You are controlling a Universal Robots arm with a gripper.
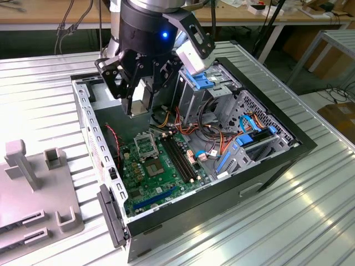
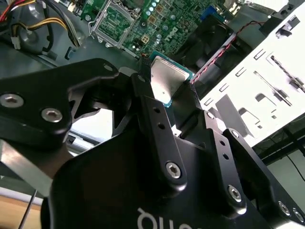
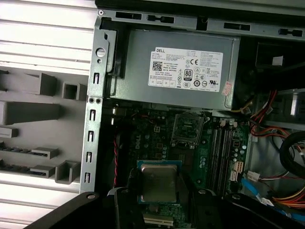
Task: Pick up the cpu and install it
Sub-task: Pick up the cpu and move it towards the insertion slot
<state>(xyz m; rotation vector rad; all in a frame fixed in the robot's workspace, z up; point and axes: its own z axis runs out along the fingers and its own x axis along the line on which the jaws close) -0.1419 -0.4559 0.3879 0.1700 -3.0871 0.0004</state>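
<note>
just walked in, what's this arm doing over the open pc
A robot arm is working over an open desktop computer case lying on its side. Its gripper is shut on the cpu, holding the chip by its edges above the green motherboard. The metal-framed cpu socket sits apart from the chip, nearer the power supply, and looks unfilled. The cpu is picked up but not yet installed.
</note>
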